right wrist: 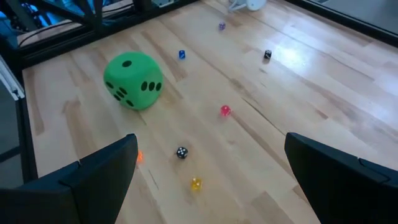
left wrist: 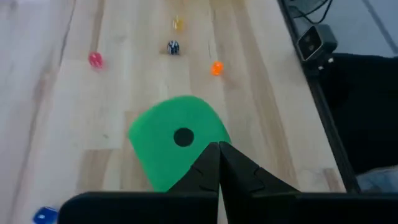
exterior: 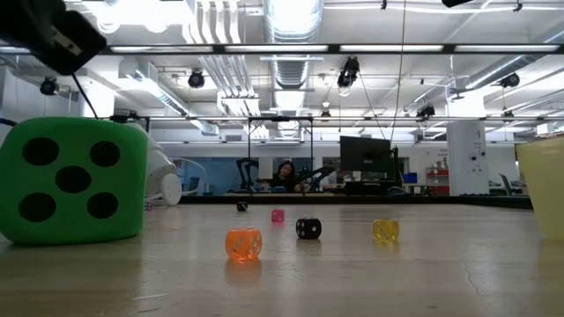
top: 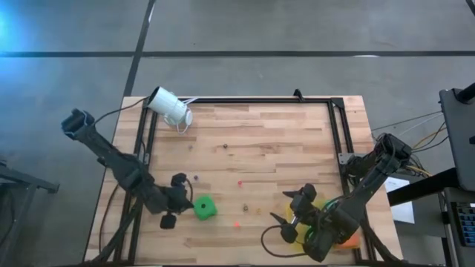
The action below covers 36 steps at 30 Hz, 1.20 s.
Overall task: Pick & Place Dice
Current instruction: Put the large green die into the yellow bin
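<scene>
1 green die (top: 205,208) sits on the wooden worktop (top: 260,141), just beside the left gripper (top: 182,191), whose fingers are pressed shut and empty, tips at the die's near edge. Right gripper (top: 291,215) hangs well apart from the die, fingers spread wide, nothing held. Die: matte cube, rounded corners, black pips; it looks like foam, so probably light, squashy and grippy. Judgement: take it across 2 opposite flat faces, mid-height, with modest squeeze. Tiny glossy coloured dice (exterior: 243,243) lie scattered beyond it on the planked surface.

White camera (top: 169,106) at table's (top: 282,141) far left corner; tiny coloured dice (exterior: 243,244) scattered mid-table; yellow container (exterior: 545,185) near right edge.
</scene>
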### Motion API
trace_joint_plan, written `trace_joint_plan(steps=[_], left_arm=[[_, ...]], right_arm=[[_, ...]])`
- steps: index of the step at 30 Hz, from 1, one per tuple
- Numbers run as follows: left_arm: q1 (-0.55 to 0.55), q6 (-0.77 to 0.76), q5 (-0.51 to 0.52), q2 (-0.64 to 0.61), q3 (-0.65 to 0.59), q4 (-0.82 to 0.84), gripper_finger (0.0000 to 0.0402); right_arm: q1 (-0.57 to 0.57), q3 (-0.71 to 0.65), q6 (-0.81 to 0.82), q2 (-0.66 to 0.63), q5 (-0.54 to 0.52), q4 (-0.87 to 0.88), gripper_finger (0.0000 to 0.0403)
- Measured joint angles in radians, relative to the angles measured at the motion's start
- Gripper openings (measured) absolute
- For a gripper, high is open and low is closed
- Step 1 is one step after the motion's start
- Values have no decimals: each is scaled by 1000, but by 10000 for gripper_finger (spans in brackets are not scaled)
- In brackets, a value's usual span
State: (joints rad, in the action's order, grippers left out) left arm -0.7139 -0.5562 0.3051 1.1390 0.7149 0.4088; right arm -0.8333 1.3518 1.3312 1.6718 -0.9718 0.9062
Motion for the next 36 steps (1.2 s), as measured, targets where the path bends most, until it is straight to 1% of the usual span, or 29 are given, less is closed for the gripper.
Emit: trace_joint_plan(steps=[5,10,12,16,20,25,30,33,36], left_arm=[[-2,-61,-31,117,0,14,6],[-3,-125,-160,209,0,14,6],[-3,-161,-185,237,0,11,6],[2,-178,-189,296,0,11,6],[31,-177,-181,359,0,4,6],[91,-158,-131,414,15,-30,6],[155,-132,-81,440,39,-43,6],[192,-95,-74,458,45,-95,6],[215,-60,-84,489,46,-184,6]], right_arm=[[12,-5,0,0,-1,0,400],[20,-9,-3,0,-1,1,400],[23,-10,-3,0,0,0,400],[23,-10,-3,0,0,0,400],[23,-11,-3,0,0,-2,400],[23,-11,-4,0,0,-3,400],[26,-11,-8,0,0,-4,400],[30,-11,-8,0,0,-4,400],[33,-11,-8,0,1,-4,400]])
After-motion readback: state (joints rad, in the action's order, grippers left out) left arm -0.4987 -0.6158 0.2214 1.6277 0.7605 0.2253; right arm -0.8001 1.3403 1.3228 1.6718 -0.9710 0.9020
